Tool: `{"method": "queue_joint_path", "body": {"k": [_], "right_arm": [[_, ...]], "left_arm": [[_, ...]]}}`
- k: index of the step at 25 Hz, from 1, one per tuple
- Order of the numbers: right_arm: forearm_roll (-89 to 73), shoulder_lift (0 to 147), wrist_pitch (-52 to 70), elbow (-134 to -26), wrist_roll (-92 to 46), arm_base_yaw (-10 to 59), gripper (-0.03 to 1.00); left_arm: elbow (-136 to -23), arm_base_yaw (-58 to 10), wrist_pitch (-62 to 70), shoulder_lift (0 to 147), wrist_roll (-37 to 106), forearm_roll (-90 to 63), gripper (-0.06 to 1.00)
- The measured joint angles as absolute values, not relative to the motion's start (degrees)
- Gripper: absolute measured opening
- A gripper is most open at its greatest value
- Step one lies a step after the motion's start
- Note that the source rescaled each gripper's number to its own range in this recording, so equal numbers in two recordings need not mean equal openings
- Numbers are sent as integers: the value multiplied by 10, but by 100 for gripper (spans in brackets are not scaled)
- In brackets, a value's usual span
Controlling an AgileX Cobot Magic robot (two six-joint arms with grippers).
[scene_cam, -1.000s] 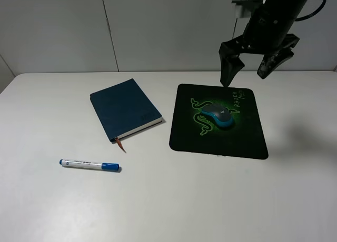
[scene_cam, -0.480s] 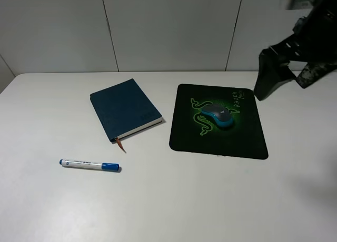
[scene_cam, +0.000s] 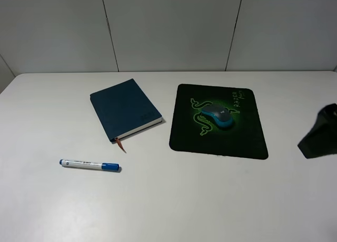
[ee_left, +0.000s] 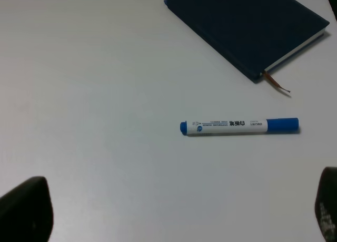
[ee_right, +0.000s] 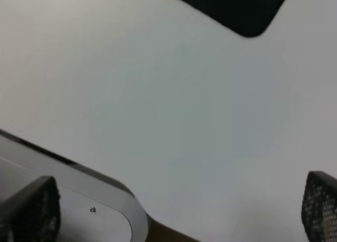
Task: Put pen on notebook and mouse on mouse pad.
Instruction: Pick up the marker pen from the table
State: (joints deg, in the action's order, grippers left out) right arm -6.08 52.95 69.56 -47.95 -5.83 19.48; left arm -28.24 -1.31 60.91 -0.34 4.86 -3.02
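The oval grey-and-teal mouse already sits on the black mouse pad beside the notebook, so your step in hand looks to be the pen. That slim white marker with a blue cap lies on the white counter near the notebook's ribbon corner, clear of its navy hard cover. Your left tool and right tool are both spread wide and empty; next, the left should straddle the round barrel, which may roll.
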Motion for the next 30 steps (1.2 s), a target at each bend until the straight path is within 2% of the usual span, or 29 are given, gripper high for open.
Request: {"method": "queue_joint_path", "body": {"k": [9, 13, 22, 26, 30], "right_arm": [[-70, 275, 661, -409, -58, 190, 100], [-71, 183, 608, -362, -58, 150, 100], [-75, 33, 623, -303, -58, 21, 100], [-80, -3, 618, -299, -58, -11, 100], [-94, -4, 609, -298, -58, -13, 100]], "left_arm": [[-282, -13, 609, -3, 49, -30, 100], [-282, -13, 609, -3, 49, -31, 100], [-282, -13, 609, -3, 49, -31, 100], [-282, -13, 609, -3, 49, -31, 100], [-282, -13, 609, -3, 49, -31, 100]]}}
